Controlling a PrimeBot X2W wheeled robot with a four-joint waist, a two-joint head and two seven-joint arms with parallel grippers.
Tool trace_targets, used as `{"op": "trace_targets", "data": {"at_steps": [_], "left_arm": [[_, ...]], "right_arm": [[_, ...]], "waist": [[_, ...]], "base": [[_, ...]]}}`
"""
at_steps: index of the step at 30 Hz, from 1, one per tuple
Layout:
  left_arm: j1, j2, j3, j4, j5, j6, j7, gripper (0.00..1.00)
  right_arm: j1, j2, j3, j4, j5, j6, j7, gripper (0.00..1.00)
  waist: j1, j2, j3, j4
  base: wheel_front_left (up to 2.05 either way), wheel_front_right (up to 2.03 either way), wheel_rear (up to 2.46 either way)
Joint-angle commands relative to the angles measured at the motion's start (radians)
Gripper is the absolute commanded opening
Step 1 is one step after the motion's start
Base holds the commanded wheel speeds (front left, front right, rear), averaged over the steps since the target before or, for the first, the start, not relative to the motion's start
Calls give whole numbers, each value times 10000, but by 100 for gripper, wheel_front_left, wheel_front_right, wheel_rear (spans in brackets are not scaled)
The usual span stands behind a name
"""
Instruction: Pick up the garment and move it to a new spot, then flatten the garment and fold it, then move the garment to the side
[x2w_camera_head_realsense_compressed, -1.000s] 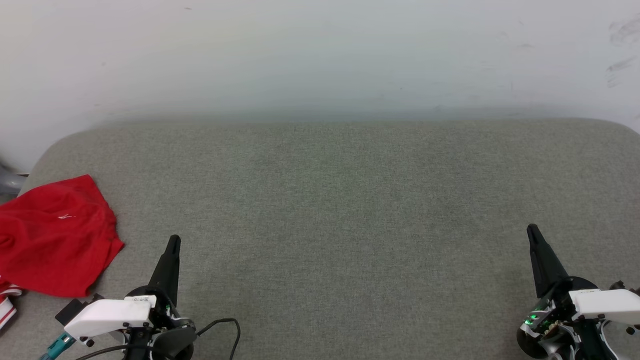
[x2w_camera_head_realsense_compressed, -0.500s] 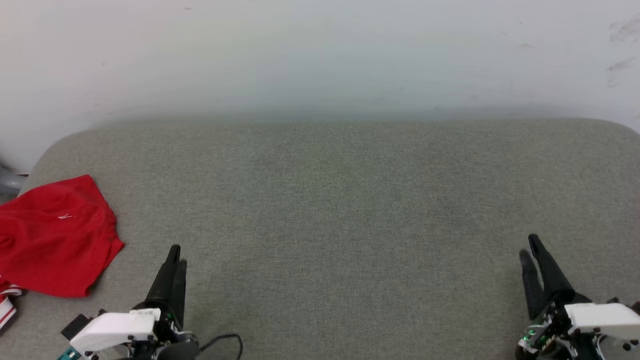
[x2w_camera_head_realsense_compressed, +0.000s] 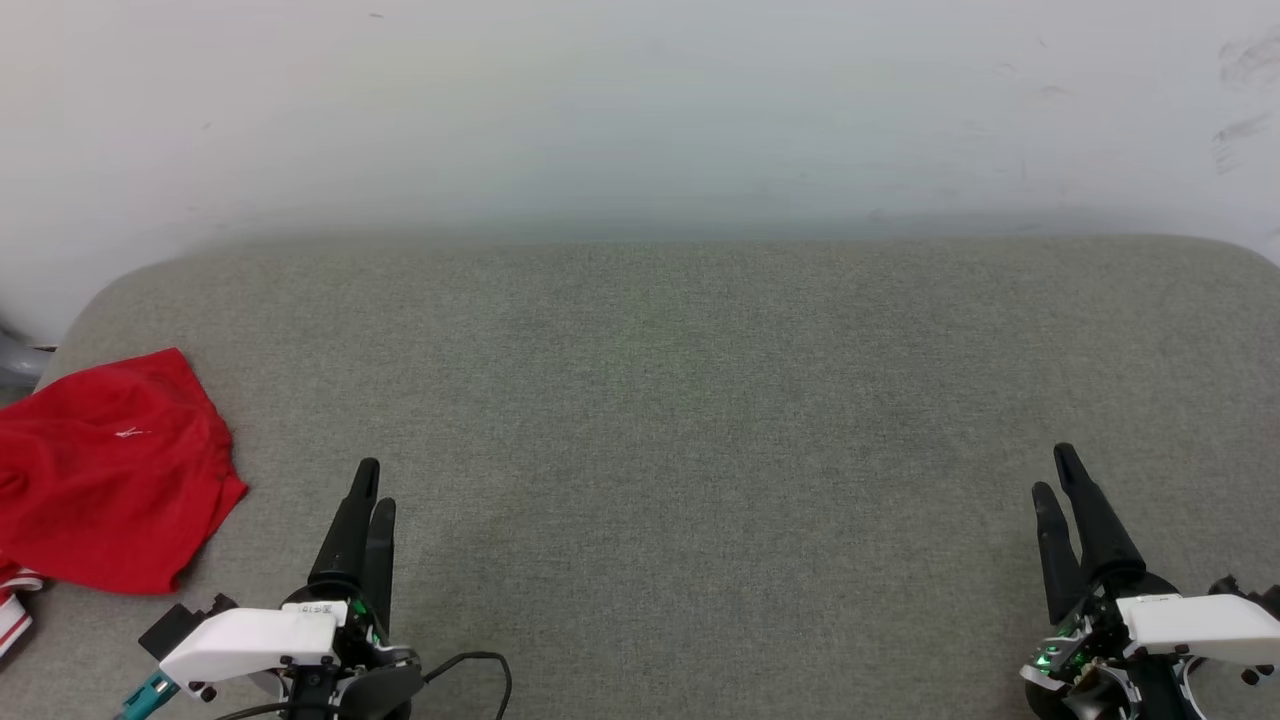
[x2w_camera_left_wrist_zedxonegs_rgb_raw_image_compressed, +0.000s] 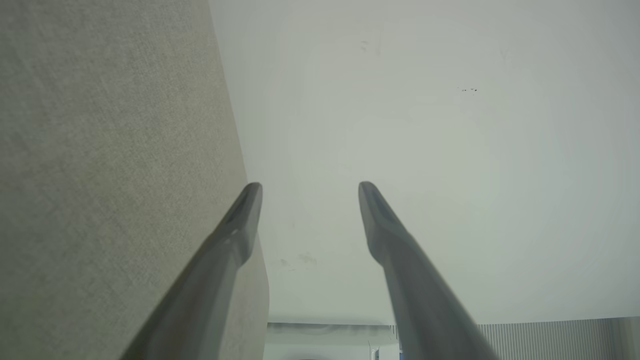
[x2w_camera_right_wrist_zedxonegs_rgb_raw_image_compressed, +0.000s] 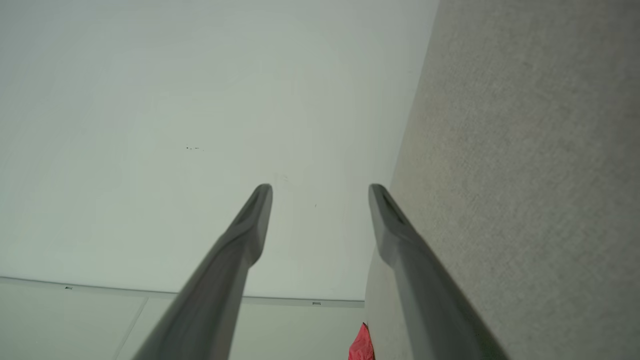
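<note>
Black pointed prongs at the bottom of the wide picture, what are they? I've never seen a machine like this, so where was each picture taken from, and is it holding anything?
Those are the fingers of a wheeled robot with two arms. The wide picture comes from a camera on its head, looking down at a grey fabric surface against a pale wall. Its left gripper is at the lower left, its right gripper at the lower right. The other two pictures come from a camera on each wrist, looking along that arm's own two fingers, so the surface looks tipped sideways there. Both pairs of fingers stand apart and hold nothing. A crumpled red garment lies at the surface's far left; neither arm touches it.
</note>
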Motion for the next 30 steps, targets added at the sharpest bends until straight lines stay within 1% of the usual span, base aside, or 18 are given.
{"op": "trace_targets", "data": {"at_steps": [1,7,13,18,30], "left_arm": [[-342,49,-74,-281,71,-15,-88,100],[-370,171,-335,-647,534,-17,-376,100],[-325,165,-343,-855,1647,-19,-623,100],[-284,105,-311,-974,2833,-21,-817,100],[-189,54,-311,-1311,6067,-25,-1247,100]], "right_arm": [[-127,-102,67,-269,-111,0,-86,100],[-118,-249,287,-472,-555,0,-394,100],[-137,-326,366,-620,-1556,0,-658,100],[-117,-318,308,-791,-2982,0,-853,100],[18,-194,190,-1128,-6664,0,-1276,100]], "waist": [[0,0,1,0],[0,0,8,2],[0,0,11,1],[0,0,9,4],[0,0,-14,12]], "base": [[0,0,0],[0,0,0],[0,0,0],[0,0,0],[0,0,0]]}}
